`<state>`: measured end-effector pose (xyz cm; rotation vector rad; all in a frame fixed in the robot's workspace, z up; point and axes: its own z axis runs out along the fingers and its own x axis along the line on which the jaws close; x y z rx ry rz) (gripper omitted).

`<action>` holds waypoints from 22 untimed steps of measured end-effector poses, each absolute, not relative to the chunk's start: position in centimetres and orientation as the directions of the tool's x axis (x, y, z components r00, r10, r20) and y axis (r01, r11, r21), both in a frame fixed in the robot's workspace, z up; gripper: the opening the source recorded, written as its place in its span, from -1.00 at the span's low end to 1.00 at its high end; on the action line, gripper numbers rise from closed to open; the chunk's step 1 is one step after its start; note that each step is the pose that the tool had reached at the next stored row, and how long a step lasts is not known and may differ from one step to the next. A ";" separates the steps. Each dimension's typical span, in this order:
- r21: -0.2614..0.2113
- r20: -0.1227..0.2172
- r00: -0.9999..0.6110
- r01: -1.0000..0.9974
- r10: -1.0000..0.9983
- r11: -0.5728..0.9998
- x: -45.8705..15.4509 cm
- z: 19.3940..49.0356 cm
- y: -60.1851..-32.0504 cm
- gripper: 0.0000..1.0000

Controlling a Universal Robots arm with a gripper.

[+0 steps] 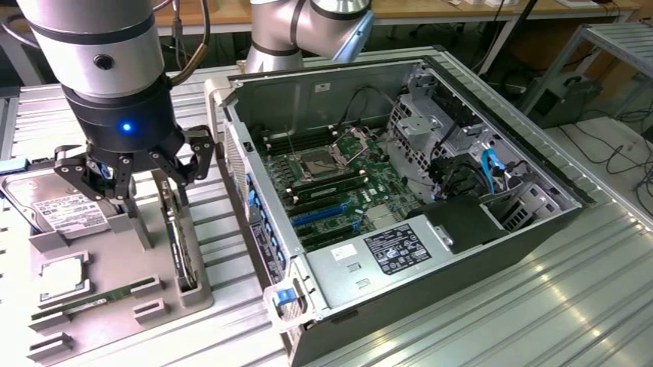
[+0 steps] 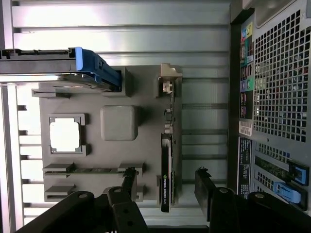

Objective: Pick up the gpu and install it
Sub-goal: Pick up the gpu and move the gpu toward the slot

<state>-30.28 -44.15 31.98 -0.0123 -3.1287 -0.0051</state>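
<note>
No text can be read with certainty. On the black edge of the gpu (image 2: pixel 166 179), a small green mark and a line of white lettering are seen, too small to be made out. A white label (image 1: pixel 53 208) with dark print and what looks like a barcode is carried by the hard drive (image 1: pixel 23 191); its words are not legible. A black label (image 1: pixel 398 248) with white print is fixed on the grey metal box (image 1: pixel 342 267) inside the computer case (image 1: pixel 531 229), also illegible. Coloured stickers (image 2: pixel 246 73) are seen on the case's rear panel, and their print cannot be read.
</note>
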 end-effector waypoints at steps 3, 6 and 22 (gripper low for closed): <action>0.003 0.013 -1.000 0.008 0.008 1.000 -30.3 31.8 -44.2 0.20; 0.003 0.013 -1.000 0.008 0.008 1.000 -30.3 31.6 -44.2 0.20; 0.001 0.009 -1.000 0.007 0.007 1.000 -30.3 30.5 -44.2 0.20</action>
